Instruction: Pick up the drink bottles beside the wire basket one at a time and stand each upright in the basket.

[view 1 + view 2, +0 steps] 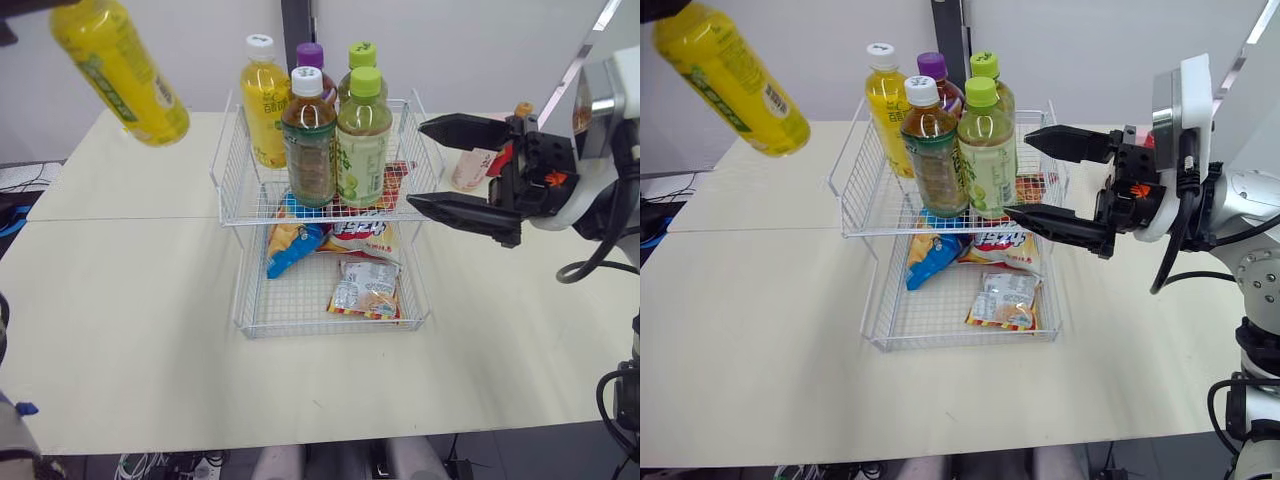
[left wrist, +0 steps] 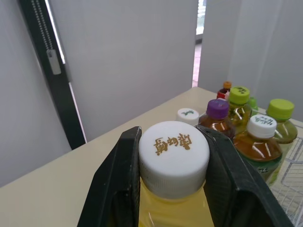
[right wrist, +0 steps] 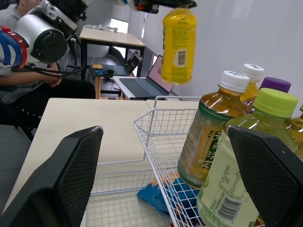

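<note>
Over on the left, the left gripper [image 2: 169,138] is pinching the yellow bottle [image 1: 118,68] by its neck, with a black finger pressing each side just under the white cap [image 2: 173,151]. The bottle is hanging tilted up in the air, well clear of the table [image 1: 130,300], off to the left of the wire basket [image 1: 228,178] and higher than it. In the middle, the basket's top tier is holding five bottles standing upright: a yellow drink [image 1: 264,105] at back left, a purple-capped one [image 1: 311,56] and a green-capped one [image 1: 361,56] behind, and a brown tea [image 1: 309,140] and a green tea [image 1: 363,145] side by side in front. The lower tier [image 1: 330,326] is carrying snack packets [image 1: 365,285]. On the right, the right gripper [image 1: 416,163] is hovering just beside the basket's right wall, with its fingers spreading wide and nothing between them, close to the green tea. Something pinkish [image 1: 468,168] is sitting on the table behind it, too hidden to tell what it is. The table is a plain cream top, a pale wall is running behind it with a dark post [image 1: 297,25], and the right wrist view is showing a person sitting [image 3: 47,90] near a desk with a laptop [image 3: 147,85].
</note>
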